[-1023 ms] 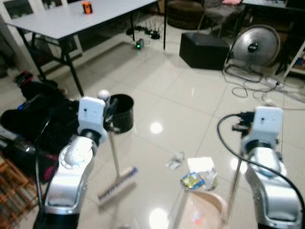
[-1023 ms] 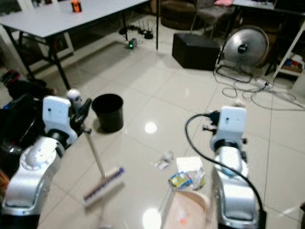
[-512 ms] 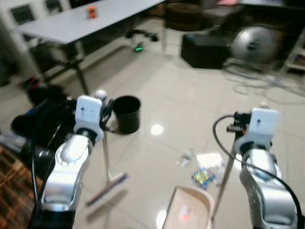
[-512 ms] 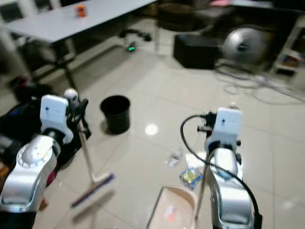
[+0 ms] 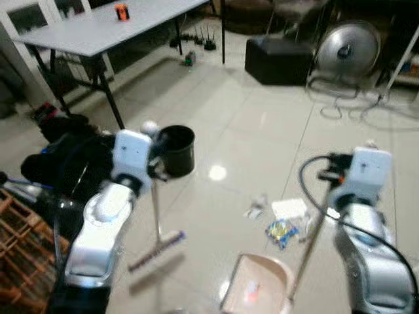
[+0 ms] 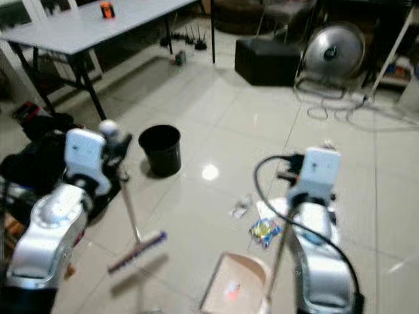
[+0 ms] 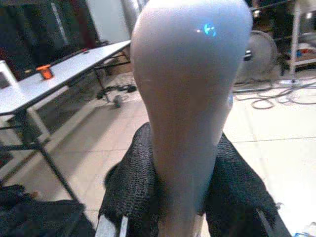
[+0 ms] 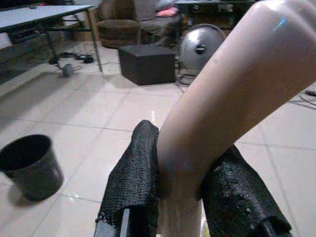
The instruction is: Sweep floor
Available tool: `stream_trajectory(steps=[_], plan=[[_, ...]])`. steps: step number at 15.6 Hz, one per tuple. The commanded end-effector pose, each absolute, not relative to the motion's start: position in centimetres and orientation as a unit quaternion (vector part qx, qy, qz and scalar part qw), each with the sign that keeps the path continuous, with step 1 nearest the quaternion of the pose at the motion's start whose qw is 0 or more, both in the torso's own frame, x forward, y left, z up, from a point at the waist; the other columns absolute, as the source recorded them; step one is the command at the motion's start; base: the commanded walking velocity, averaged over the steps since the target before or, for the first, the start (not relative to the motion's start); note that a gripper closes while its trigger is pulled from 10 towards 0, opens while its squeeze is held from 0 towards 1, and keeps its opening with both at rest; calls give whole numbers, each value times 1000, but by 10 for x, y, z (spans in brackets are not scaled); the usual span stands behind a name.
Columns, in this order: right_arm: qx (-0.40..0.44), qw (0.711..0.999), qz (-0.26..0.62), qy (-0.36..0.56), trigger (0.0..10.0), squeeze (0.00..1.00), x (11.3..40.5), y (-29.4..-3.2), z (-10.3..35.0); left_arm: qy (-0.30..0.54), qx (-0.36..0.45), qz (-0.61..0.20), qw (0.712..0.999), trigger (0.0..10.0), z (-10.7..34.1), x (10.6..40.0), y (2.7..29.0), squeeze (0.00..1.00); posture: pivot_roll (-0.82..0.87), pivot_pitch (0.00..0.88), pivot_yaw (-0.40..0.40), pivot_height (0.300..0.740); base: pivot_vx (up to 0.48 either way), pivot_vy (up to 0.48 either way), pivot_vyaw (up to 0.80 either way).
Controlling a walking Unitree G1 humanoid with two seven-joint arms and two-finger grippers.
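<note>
My left gripper [image 5: 155, 167] is shut on the grey broom handle [image 7: 190, 98], whose rounded tip stands up between the black fingers [image 7: 131, 190]. The broom head [image 5: 156, 251] hangs just above the tiles below it. On the right, my right gripper [image 5: 329, 179] is shut on the beige dustpan handle [image 8: 222, 108]. The dustpan [image 5: 255, 291] sits on the floor at the bottom centre. Just beyond the dustpan lies litter: a yellow-blue wrapper [image 5: 280, 230], a white paper [image 5: 289, 209] and a small crumpled scrap [image 5: 254, 210].
A black bin [image 5: 177, 150] stands behind the broom. Black bags [image 5: 62, 167] and a wooden rack [image 5: 19, 261] crowd the left. Farther off are a white table [image 5: 111, 26], a black box [image 5: 278, 60], a floor fan [image 5: 347, 49] and loose cables [image 5: 353, 108].
The whole view has swayed and sharpened as the camera moved. Both grippers keep their hold, and the broom head and dustpan have moved a little away from the litter.
</note>
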State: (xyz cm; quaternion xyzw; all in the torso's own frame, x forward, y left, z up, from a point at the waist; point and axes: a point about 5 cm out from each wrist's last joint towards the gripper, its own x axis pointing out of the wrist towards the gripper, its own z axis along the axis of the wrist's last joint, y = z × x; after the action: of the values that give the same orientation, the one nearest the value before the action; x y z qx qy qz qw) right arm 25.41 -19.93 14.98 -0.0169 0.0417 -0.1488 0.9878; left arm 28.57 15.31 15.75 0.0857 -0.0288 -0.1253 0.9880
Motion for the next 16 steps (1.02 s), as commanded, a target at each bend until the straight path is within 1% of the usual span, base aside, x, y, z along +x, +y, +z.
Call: stream_trajectory(steps=[1,2,3,6,7,12,16], plan=[[-31,989,-147,15,10000,0,257,-196,163,-45,99,-110,988,10000,165,290,159,0,28,0,71,740,0,0,0],[-33,988,-149,8,10000,0,259,-196,167,-48,97,-105,989,10000,166,291,159,0,28,0,72,740,0,0,0],[-32,988,-151,5,10000,0,259,-196,168,-48,93,-105,989,10000,166,292,159,0,28,0,72,740,0,0,-550],[-55,987,-154,-9,10000,0,264,-197,175,-53,71,-113,990,10000,169,291,158,0,31,0,69,740,0,0,-800],[-75,984,-162,-14,10000,0,265,-197,175,-54,68,-113,990,10000,169,291,158,0,31,0,69,740,270,0,0],[-34,991,-130,-12,10000,0,265,-193,175,-56,63,-112,990,10000,171,291,158,0,29,0,68,740,270,0,0],[-29,992,-121,-15,10000,0,263,-190,174,-56,59,-118,990,10000,171,291,156,0,28,0,70,740,289,0,0]])
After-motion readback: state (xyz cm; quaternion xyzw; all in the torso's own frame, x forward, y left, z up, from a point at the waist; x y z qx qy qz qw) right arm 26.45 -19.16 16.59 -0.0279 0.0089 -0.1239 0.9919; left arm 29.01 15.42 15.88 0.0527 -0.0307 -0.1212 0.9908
